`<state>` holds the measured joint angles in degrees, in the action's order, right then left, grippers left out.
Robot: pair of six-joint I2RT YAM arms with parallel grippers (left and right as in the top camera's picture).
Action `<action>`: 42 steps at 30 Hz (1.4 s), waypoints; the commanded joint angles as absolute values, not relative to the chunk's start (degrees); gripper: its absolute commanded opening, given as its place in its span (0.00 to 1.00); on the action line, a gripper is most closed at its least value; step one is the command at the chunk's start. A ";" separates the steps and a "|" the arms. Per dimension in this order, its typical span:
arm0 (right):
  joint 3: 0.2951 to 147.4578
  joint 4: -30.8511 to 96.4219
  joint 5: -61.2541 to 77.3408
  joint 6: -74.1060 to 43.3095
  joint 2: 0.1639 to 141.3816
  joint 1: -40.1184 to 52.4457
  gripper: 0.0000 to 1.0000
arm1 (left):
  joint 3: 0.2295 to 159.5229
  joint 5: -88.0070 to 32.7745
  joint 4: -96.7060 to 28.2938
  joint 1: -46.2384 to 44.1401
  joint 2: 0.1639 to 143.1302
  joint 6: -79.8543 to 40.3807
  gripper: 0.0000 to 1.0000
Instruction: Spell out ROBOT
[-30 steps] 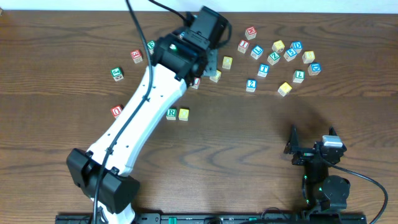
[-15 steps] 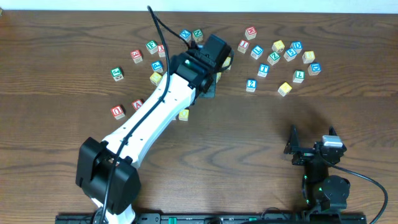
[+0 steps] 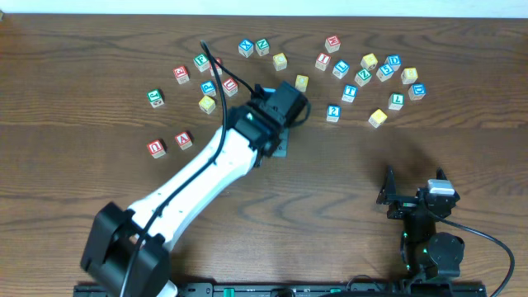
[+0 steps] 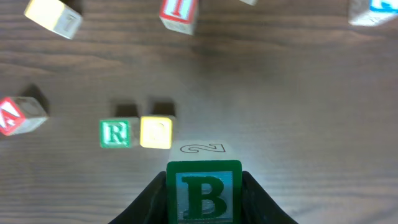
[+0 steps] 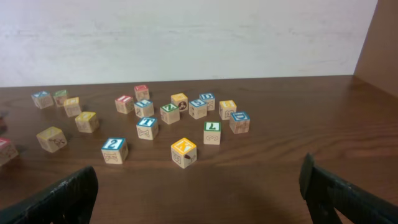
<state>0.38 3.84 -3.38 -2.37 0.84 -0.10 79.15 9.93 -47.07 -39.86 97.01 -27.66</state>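
Green-lettered B cube (image 4: 203, 190) sits gripped in the left hand (image 4: 203, 186); right hand (image 5: 199, 186) gapes wide

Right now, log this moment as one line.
left claw: shut on B cube | right claw: open, empty | R cube and yellow cube: side by side | B cube: not yet in row

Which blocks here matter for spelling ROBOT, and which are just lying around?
For the job: green B cube, in the left gripper; green R cube; yellow cube beside it.
Lying about: red A cube; blue 2 cube; green L cube.
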 commanded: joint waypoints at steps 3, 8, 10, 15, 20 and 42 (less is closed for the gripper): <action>0.32 4.05 -3.46 -2.74 0.71 0.08 0.99 | 73.65 9.89 -44.64 -41.19 94.85 -29.74 0.08; 0.32 4.05 -3.46 -2.74 0.71 0.08 0.99 | 68.71 9.87 -40.36 -41.17 94.85 -29.69 0.08; 0.32 4.05 -3.46 -2.74 0.71 0.08 0.99 | 66.83 9.82 -38.65 -41.17 94.85 -29.67 0.08; 0.32 4.05 -3.46 -2.74 0.71 0.08 0.99 | 63.66 6.46 -34.20 -41.17 94.85 -27.42 0.08; 0.32 4.05 -3.46 -2.74 0.71 0.08 0.99 | 61.43 5.56 -30.70 -41.06 94.87 -26.22 0.08; 0.32 4.05 -3.46 -2.74 0.69 0.08 0.99 | 59.99 5.65 -24.69 -37.63 100.31 -23.57 0.09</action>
<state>0.38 3.84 -3.40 -2.37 0.84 -0.10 60.75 5.89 -24.97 -37.91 97.54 -24.58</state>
